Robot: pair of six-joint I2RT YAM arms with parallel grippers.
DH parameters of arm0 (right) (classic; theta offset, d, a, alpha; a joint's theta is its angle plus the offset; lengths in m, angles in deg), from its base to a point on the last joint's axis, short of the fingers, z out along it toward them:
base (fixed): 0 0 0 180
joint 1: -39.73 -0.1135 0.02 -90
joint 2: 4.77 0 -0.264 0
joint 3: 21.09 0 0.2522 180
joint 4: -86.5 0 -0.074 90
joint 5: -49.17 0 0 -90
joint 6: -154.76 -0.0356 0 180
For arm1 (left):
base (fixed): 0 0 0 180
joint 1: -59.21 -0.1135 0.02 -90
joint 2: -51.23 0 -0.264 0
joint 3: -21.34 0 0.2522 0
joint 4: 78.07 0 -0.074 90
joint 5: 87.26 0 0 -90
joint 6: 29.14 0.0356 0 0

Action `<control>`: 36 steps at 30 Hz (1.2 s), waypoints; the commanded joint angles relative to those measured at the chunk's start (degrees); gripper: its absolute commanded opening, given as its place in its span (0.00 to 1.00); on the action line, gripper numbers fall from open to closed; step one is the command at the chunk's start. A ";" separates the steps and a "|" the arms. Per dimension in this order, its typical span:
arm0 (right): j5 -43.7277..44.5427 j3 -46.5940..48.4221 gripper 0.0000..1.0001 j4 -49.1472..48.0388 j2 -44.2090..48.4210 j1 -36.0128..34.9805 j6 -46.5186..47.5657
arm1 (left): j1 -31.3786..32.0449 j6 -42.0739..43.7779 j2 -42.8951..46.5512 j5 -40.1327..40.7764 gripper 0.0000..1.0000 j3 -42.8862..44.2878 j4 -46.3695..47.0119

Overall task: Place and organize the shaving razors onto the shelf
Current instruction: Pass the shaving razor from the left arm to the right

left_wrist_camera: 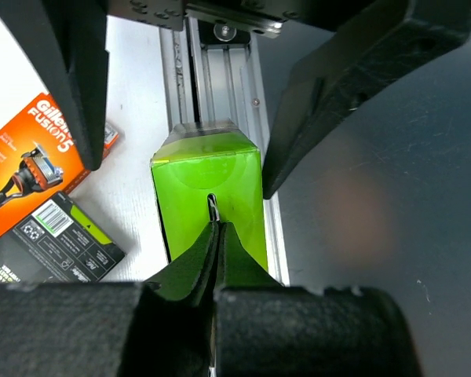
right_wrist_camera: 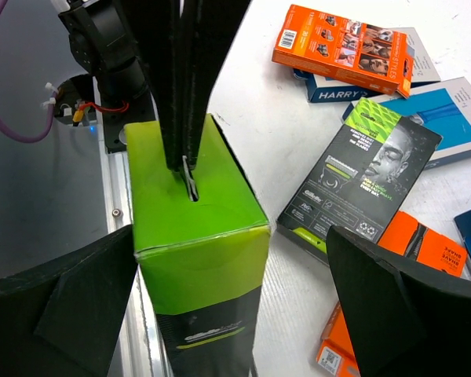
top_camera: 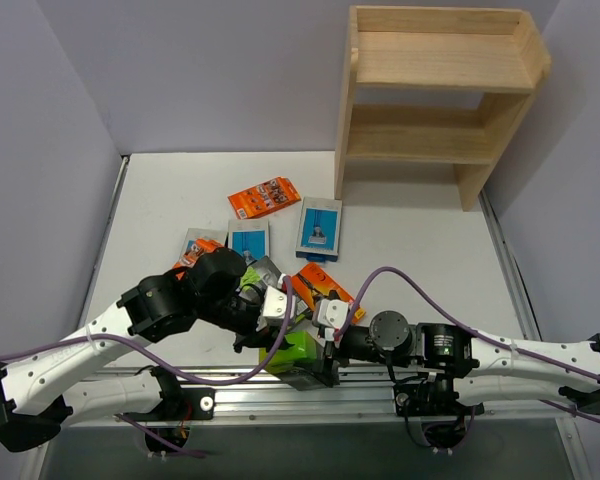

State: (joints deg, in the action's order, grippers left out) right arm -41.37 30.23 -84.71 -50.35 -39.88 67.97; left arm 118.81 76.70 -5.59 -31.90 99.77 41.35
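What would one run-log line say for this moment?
left gripper: shut on green-topped box tab | right gripper: open, straddling box | shelf: no packs seen

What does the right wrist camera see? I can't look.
The left claw is shut on the tab atop an upright black box with a lime-green top. The right claw stands open, one finger on each side of it. Other razor packs lie flat on the table.

"Gillette Fusion5" on orange pack (left_wrist_camera: 31,157); "HARRY'S" on blue pack (right_wrist_camera: 337,93)
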 commanded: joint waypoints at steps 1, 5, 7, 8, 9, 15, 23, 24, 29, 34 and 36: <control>-0.08 1.64 0.99 -1.62 0.58 0.69 1.28 | 0.52 1.92 0.31 -4.39 0.02 5.12 2.54; -1.56 1.46 0.99 -1.97 0.41 1.04 1.19 | 0.52 2.27 0.04 -5.18 0.02 6.43 2.01; -2.89 1.11 0.98 -2.50 -0.47 1.13 0.93 | 0.52 2.36 0.04 -5.97 0.02 6.96 2.00; -4.20 0.94 0.98 -3.11 -0.73 1.13 0.84 | 0.52 2.36 0.04 -5.97 0.02 7.23 2.00; -5.08 0.50 0.98 -3.55 -0.91 1.21 0.58 | 0.52 2.36 -0.05 -6.15 0.02 7.67 2.09; -12.29 -0.47 0.88 -6.72 -1.44 1.65 0.23 | 0.52 3.15 -1.45 -6.06 0.02 9.25 1.48; -13.88 0.32 0.69 -4.96 -2.14 2.18 -0.39 | 0.52 3.76 -1.89 -4.13 0.02 10.39 2.09; -14.05 0.23 0.61 -4.79 -2.14 2.36 -0.56 | 0.52 3.85 -1.89 -3.87 0.02 10.48 2.09; -13.88 -0.03 0.38 -5.05 -1.88 3.24 -1.79 | 0.52 2.71 -1.54 -1.32 0.02 10.48 4.11; -12.74 -0.21 0.23 -5.75 -1.79 3.59 -3.20 | 0.52 0.61 -0.23 1.49 0.09 10.66 6.92; -12.56 -0.03 0.16 -5.75 -2.14 3.68 -3.20 | 0.52 -0.28 0.65 3.86 0.22 9.96 8.33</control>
State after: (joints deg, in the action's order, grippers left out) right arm -53.58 29.83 -88.05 -52.39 -36.32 65.69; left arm 119.26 77.94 -7.69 -30.69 106.35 40.97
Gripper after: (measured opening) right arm 0.489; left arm 0.155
